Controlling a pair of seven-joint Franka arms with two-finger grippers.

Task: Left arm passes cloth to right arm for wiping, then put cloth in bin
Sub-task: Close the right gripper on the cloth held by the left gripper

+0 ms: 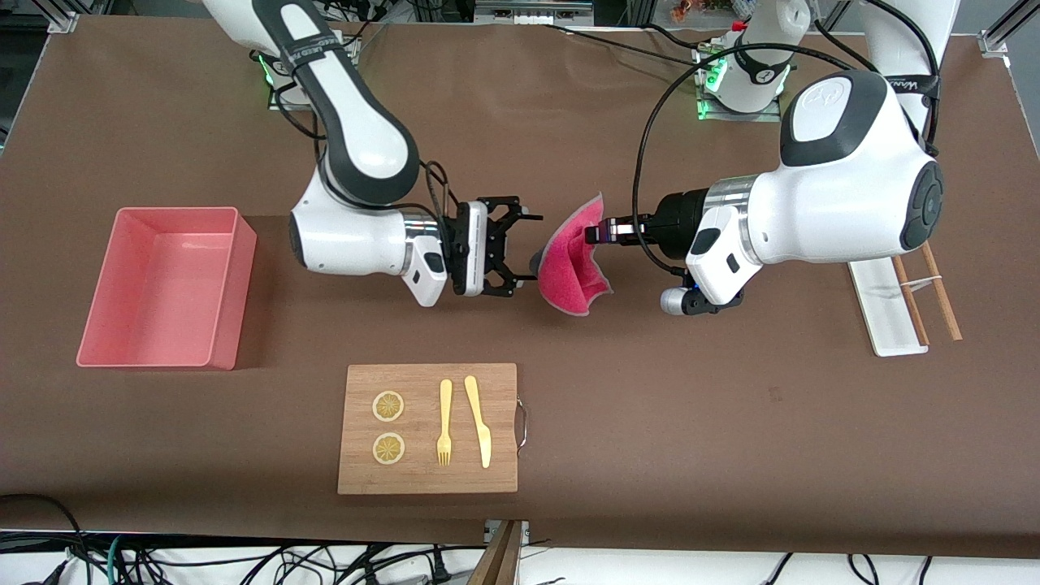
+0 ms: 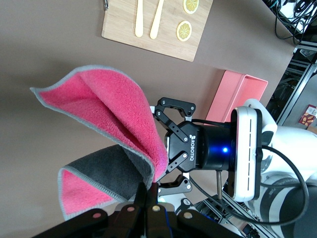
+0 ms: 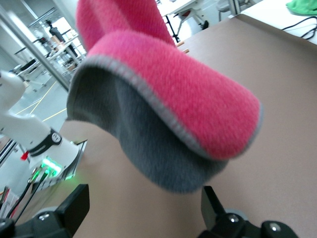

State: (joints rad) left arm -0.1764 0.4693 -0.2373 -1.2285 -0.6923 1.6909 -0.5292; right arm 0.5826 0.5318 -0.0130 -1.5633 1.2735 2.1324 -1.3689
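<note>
Fingers of my left gripper (image 1: 599, 233) are pinched tight on one edge of the cloth (image 1: 574, 264), holding it up in the air at the centre of the front view, over bare tabletop (image 1: 691, 422). My right gripper (image 1: 513, 253) faces it from the picture's left with its fingers spread wide, just beside the drooping pink fold and, as far as I can tell, not yet touching it.

I judge this the handover. To do it well, I should bring my right fingers on until the folded edge sits between them: the right wrist view shows the cloth bulging above and ahead of the open fingers (image 3: 64, 210), not yet inside the gap. I want a bite on doubled cloth, not just the grey hem. Only once my right fingers have closed firmly should my left ones let go, or the floppy cloth will fall.

In the left wrist view the cloth hangs in two flaps, pink over grey, so I should avoid catching only one loose flap.

After wiping, the bin (image 1: 166, 286) waits at middle left. The wooden board (image 1: 428, 428) sits at lower centre.
</note>
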